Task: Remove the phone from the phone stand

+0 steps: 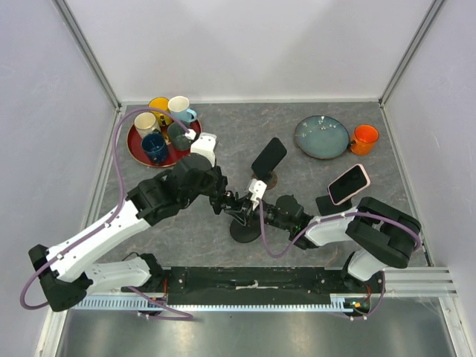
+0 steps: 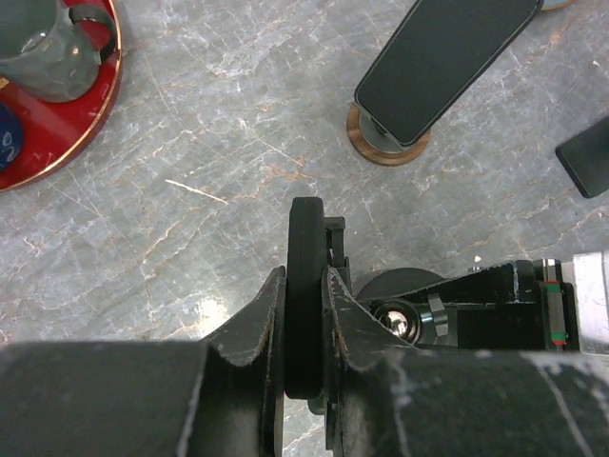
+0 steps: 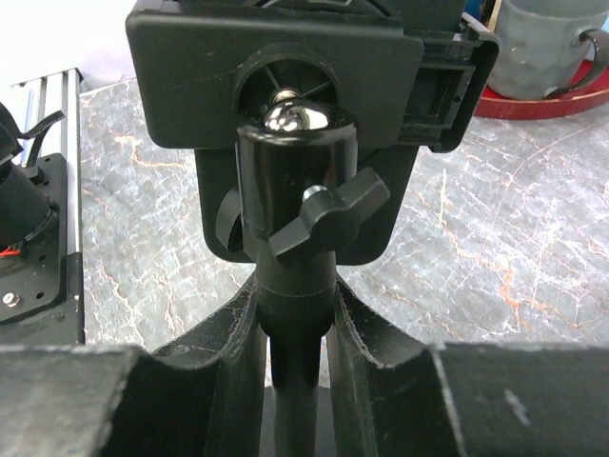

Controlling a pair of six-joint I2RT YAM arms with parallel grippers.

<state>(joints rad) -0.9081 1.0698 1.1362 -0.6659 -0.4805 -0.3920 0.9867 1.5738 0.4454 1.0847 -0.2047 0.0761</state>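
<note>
Two pincers [image 1: 236,202] [image 1: 262,209] meet at one black stand [image 3: 295,238]. The left [image 2: 306,314] squeezes its phone, the right [image 3: 295,352] squeezes its pole. Three phones [image 1: 268,158] [image 1: 348,184] are on the counter [image 1: 223,245].

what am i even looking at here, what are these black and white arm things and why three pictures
These are two robot arms bolted at the near edge of a grey stone-patterned table. The overhead picture shows the whole scene; the other two come from small cameras on each arm's wrist.

Both arms meet at a black phone stand in the middle. The left end effector is closed on the phone, seen edge-on in its wrist view. The right end effector grips the stand's pole, apparently steadying it.

Also on the table: a red tray of mugs, a dark phone on a wooden base, a pink-cased phone, a blue-grey plate and an orange mug.
</note>
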